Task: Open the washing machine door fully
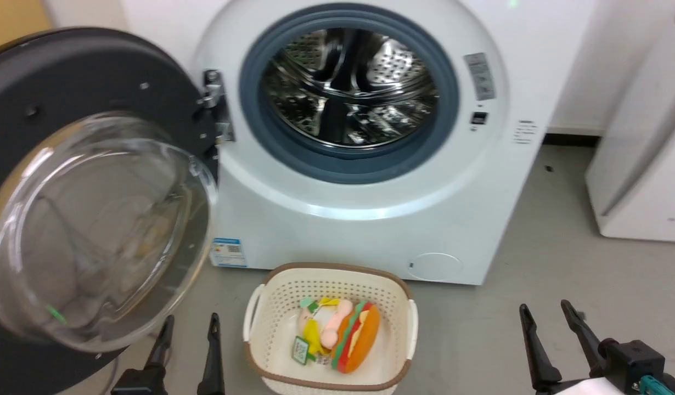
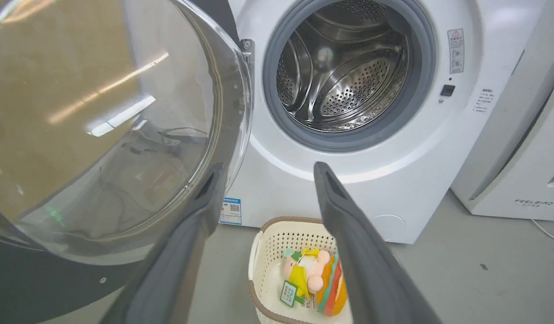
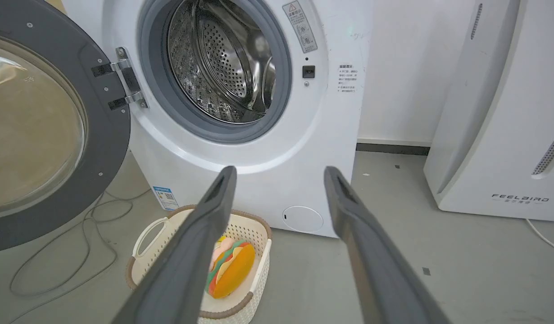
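The washing machine [image 1: 370, 230] [image 2: 394, 189] [image 3: 259, 180] stands white against the wall, its steel drum [image 1: 348, 88] bared inside a grey rubber ring. The washing machine door [image 1: 85, 181] [image 2: 101, 126] [image 3: 47, 130] is swung far out to the left on its hinge [image 1: 214, 104], glass bowl bulging toward me. My left gripper [image 1: 189, 323] [image 2: 264, 173] is open just below the door's lower edge, touching nothing. My right gripper [image 1: 546, 310] [image 3: 279, 173] is open at the lower right, apart from the machine.
A cream basket [image 1: 260, 323] [image 2: 259, 252] [image 3: 146, 252] holding plush toys [image 1: 348, 334] sits on the grey floor before the machine, between my grippers. A white FEELBIRD appliance [image 1: 645, 164] [image 3: 497, 135] stands at the right. Loose cables [image 3: 79, 243] lie under the door.
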You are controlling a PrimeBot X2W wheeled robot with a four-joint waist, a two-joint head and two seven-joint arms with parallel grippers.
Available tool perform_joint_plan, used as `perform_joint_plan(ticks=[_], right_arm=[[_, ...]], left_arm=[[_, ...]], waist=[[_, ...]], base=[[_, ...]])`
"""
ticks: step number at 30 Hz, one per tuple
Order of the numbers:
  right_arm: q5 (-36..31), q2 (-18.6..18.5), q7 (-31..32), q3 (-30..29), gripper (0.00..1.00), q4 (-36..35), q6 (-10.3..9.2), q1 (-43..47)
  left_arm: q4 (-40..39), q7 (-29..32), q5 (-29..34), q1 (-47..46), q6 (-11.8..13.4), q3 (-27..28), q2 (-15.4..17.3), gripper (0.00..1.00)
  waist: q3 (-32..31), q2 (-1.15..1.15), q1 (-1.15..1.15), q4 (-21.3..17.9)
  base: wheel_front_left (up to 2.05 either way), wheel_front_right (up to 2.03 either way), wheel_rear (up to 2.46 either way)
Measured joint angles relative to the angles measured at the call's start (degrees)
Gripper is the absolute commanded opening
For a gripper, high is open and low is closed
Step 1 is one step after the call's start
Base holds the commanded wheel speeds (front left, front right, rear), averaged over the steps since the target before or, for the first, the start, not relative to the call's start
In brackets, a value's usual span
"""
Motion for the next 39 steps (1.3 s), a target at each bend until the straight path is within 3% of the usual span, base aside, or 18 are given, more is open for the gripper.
perform_joint_plan(ticks=[10,19,20,39], right_arm=[[-1.0,0.0,1.4,-0.6,1.00,-1.2,0.00,1.1],[-0.9,0.0,1.4,0.2,1.00,-1.2,0.00,1.1],[-0.9,0.0,1.4,0.2,0.00,-1.2,0.00,1.1],[-1.7,0.0,1.9,0.2,0.00,-1.2,0.00,0.8]], left_arm=[[4.8,1.1,0.5,-1.9,-0.4,-1.7,0.4,1.00],[6.8,1.0,0.4,-2.0,0.1,-1.9,0.4,1.00],[7.0,1.0,0.4,-2.0,0.1,-1.9,0.3,0.00],[6.3,2.4,1.1,-2.1,-0.4,-1.3,-0.2,0.00]], waist=[[0.4,0.00,0.00,-6.6],[0.6,0.00,0.00,-7.3],[0.6,0.00,0.00,-7.2],[0.9,0.00,0.00,-7.0]], base=[[0.00,0.00,0.00],[0.00,0.00,0.00],[0.00,0.00,0.00],[0.00,0.00,0.00]])
